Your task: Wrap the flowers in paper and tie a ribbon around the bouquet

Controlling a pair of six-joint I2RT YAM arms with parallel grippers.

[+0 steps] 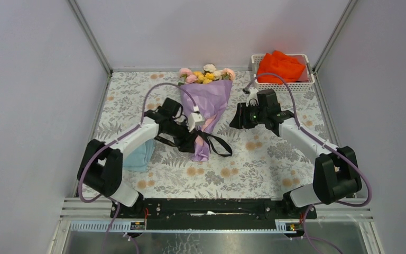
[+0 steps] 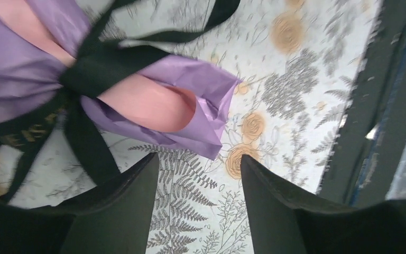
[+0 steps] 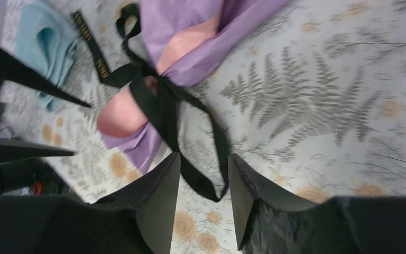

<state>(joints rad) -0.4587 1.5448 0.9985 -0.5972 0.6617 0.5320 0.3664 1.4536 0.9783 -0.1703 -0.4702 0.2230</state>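
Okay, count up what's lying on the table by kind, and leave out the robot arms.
Bouquet: 1
Black ribbon: 1
Cloths: 2, the orange cloth and the light blue cloth
White basket: 1
Total: 5

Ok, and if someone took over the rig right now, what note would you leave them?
Left gripper: open, empty, beside the narrow end of the bouquet.
Right gripper: open, empty, to the bouquet's right.
Bouquet lies on the table, flowers at the far end.
Done: paper wrapped, ribbon crossed round it.
Left: check the knot is tight; cannot tell from here.
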